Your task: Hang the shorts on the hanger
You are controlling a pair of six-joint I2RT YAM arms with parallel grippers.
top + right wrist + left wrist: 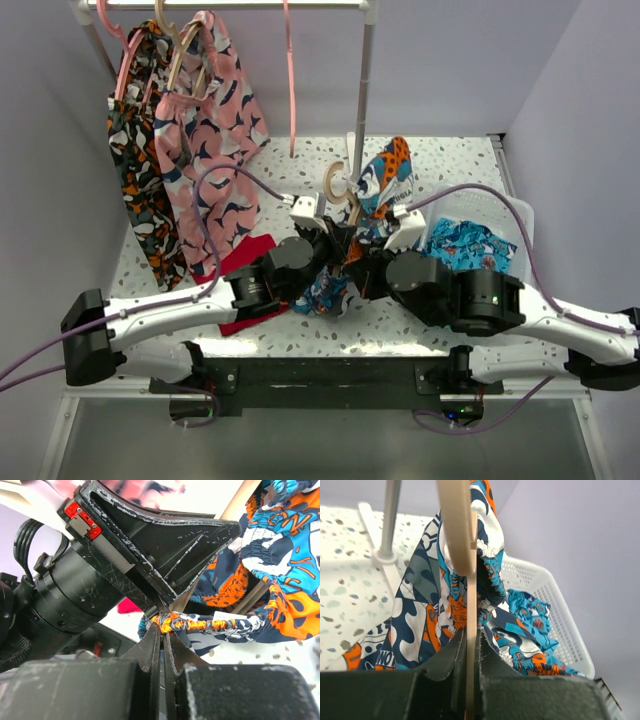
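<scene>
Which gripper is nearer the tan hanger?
Left. The left gripper is clamped on the hanger; the right gripper pinches the waistband of the shorts just beside it.

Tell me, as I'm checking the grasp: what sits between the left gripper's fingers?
The hanger: its thin tan bar runs between the fingers of the left gripper, with the shorts hanging either side. The left wrist view shows it.

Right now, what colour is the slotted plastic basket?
White; the basket shows best in left wrist view.
</scene>
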